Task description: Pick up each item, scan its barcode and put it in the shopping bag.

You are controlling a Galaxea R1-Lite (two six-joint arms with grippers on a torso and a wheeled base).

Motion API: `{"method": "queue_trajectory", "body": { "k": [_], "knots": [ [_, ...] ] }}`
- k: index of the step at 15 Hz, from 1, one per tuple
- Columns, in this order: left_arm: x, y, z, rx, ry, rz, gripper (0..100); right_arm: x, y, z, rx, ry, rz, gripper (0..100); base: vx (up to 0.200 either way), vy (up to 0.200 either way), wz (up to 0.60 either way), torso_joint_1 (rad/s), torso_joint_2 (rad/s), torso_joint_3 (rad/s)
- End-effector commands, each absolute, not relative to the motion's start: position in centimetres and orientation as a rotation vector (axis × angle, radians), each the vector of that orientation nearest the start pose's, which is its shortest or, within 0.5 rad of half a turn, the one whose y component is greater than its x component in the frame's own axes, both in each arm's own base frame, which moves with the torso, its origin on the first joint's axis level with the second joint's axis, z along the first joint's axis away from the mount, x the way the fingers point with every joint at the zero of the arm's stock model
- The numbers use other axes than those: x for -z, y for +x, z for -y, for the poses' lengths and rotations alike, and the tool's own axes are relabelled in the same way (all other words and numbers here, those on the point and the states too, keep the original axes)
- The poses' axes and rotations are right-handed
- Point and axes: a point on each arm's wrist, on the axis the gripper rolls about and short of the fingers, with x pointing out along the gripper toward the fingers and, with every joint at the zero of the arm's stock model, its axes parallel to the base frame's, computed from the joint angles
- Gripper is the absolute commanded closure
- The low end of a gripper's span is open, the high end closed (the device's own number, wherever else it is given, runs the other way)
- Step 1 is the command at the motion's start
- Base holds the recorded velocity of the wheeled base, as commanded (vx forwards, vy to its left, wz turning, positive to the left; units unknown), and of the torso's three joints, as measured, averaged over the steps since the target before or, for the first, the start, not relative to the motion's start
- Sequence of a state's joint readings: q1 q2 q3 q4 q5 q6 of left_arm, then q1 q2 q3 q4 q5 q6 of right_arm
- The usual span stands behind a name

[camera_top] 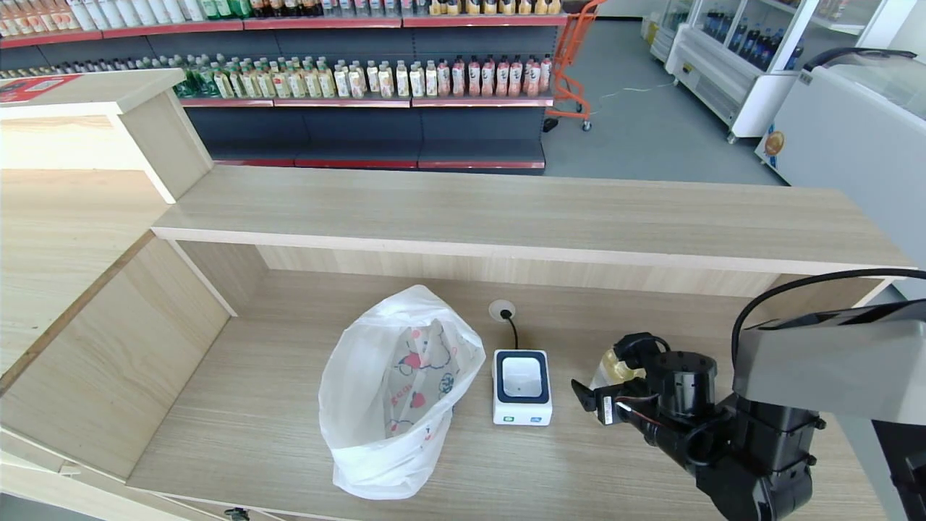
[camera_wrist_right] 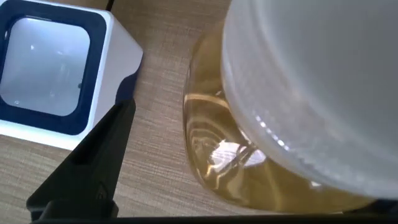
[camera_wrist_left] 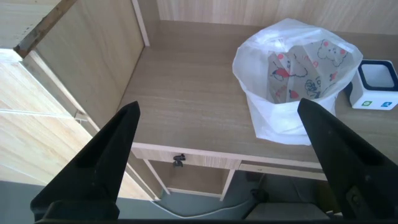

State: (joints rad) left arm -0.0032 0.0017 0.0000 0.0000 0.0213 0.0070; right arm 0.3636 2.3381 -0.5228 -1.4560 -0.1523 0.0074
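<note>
Bottle (camera_top: 616, 366) betw. spread right pincer (camera_top: 606, 372), scanner (camera_top: 521, 387) just beside, shopping bag (camera_top: 376, 452) beyond; left pincer (camera_wrist_left: 219, 107) spread.

We're in a shop, right at the till: a pale wooden checkout counter (camera_top: 506, 210) with a barcode scanner (camera_top: 521, 387) wired into it and a white plastic shopping bag (camera_top: 376, 463) just beside. Across the grey aisle, red-edged shelves (camera_top: 362, 103) carry rows of bottled drinks (camera_top: 434, 78). On the right stand a glass-door drinks fridge (camera_top: 731, 43) and a chest freezer (camera_top: 846, 123), with an orange trolley (camera_top: 575, 65) at the shelf end.
</note>
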Motion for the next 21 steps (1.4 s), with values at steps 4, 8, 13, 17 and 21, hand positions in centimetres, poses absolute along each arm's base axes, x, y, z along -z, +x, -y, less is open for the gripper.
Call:
{"method": "queue_trajectory", "body": {
  "k": [4,8,13,17,21],
  "knots": [
    [-7.6,-2.3,-0.1,-0.018,0.006,-0.002,0,1.2,32.9,-12.2,-0.215,-0.083,-0.28,0,0.0,0.0,0.0,0.0,0.0,0.0],
    [-7.6,-2.3,-0.1,-0.018,0.008,-0.002,0,1.2,33.0,-12.2,-0.219,-0.088,-0.255,100,0.0,0.0,0.0,0.0,0.0,0.0],
    [-7.6,-2.3,-0.1,-0.018,0.008,-0.002,0,1.4,33.3,-12.0,-0.198,-0.123,-0.252,100,0.0,0.0,0.0,0.0,0.0,0.0],
    [-7.6,-2.3,-0.1,-0.018,0.008,-0.002,0,-1.1,32.8,-11.4,-0.181,-0.071,-0.208,100,0.0,0.0,0.0,0.0,0.0,0.0],
    [-7.6,-2.3,-0.1,-0.018,0.008,-0.002,0,-11.5,29.1,-8.5,-0.26,0.168,-0.177,100,0.0,0.0,0.0,0.0,0.0,0.0]
  ]
}}
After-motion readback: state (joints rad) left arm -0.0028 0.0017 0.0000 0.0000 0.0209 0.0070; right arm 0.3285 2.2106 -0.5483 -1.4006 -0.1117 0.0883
